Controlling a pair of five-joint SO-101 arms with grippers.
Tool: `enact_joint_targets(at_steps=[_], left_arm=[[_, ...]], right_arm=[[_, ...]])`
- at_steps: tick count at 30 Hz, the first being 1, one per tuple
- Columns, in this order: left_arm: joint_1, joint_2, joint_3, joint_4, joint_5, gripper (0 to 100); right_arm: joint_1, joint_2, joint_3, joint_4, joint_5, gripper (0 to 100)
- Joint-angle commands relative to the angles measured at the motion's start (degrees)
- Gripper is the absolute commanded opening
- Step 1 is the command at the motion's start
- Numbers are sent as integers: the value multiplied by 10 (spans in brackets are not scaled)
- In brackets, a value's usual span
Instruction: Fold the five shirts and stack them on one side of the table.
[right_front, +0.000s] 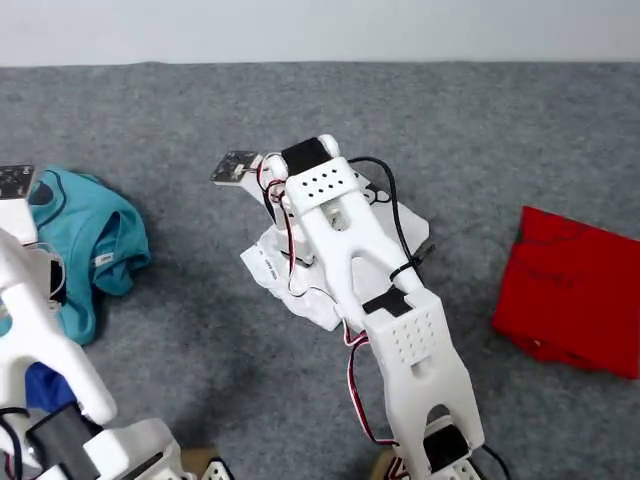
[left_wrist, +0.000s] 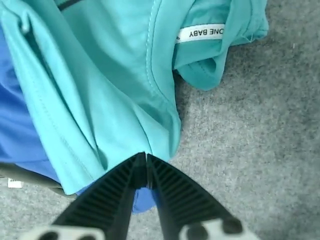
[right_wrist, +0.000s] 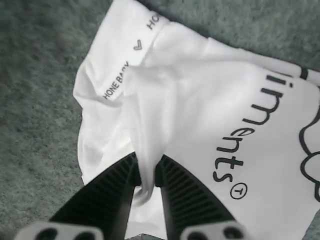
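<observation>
My left jaws are pressed together, empty, above the edge of the teal shirt (left_wrist: 100, 75), which lies crumpled at the left side of the counter (right_front: 200, 330) with the blue shirt (left_wrist: 15, 125) partly under it. My right jaws grip a raised ridge of the white shirt (right_wrist: 210, 100) near its collar, only a sliver apart with cloth between them; that shirt lies rumpled mid-counter. The red shirt (right_front: 575, 290) lies flat at the right edge, well apart from the others.
</observation>
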Motion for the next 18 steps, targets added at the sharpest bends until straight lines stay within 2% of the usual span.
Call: enact_joint_targets(at_steps=[1,7,18], left_arm=[[2,-25,-2,-10,3,6],[2,-25,-3,-10,3,6],[2,-25,-2,-10,3,6]], right_arm=[[-26,-51,-33,22,8,11],[-57,-44,-72,18,4,11],[-80,80,-199,21,-24,22]])
